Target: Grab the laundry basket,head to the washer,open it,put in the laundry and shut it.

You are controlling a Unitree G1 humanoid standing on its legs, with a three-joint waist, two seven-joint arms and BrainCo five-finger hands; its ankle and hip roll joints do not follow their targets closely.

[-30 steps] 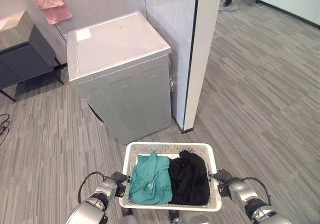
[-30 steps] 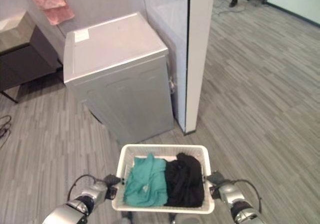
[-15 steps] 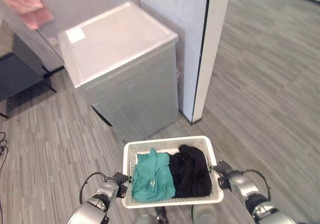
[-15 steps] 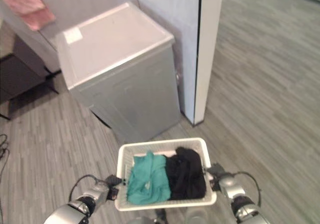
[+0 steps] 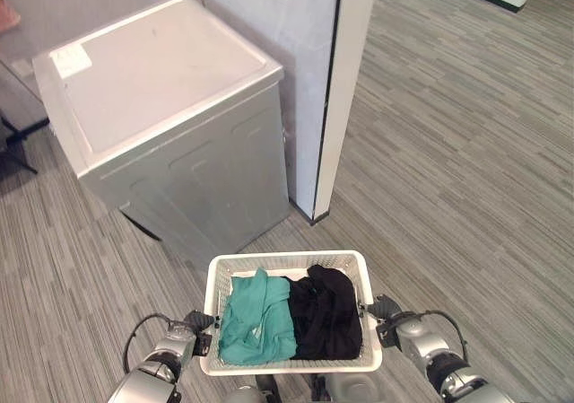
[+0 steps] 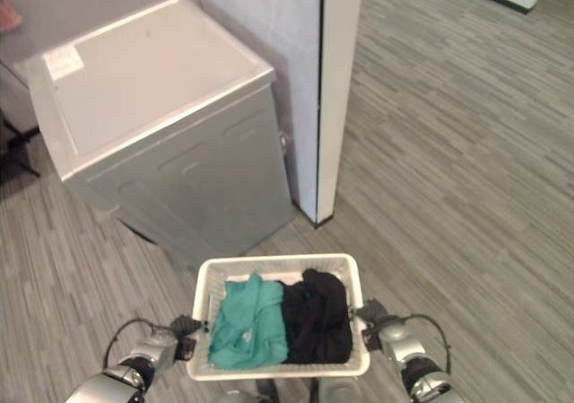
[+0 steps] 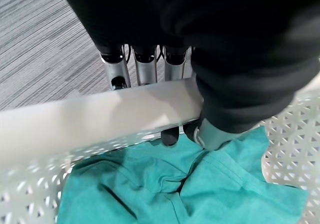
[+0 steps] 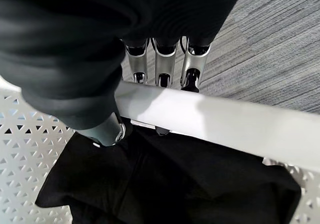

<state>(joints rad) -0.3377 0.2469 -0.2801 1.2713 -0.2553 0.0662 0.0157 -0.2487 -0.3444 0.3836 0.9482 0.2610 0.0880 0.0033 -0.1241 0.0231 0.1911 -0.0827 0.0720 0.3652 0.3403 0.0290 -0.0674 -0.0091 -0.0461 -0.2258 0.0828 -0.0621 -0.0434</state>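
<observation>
White basket (image 5: 286,263), gripped at both rims by the left hand (image 7: 145,69) and right hand (image 8: 162,64), has come nearer the washer (image 5: 170,125), door unopened

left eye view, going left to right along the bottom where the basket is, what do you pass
Left hand gripping the rim → white perforated plastic laundry basket → teal green garment → black garment → right hand gripping the opposite rim.
</observation>
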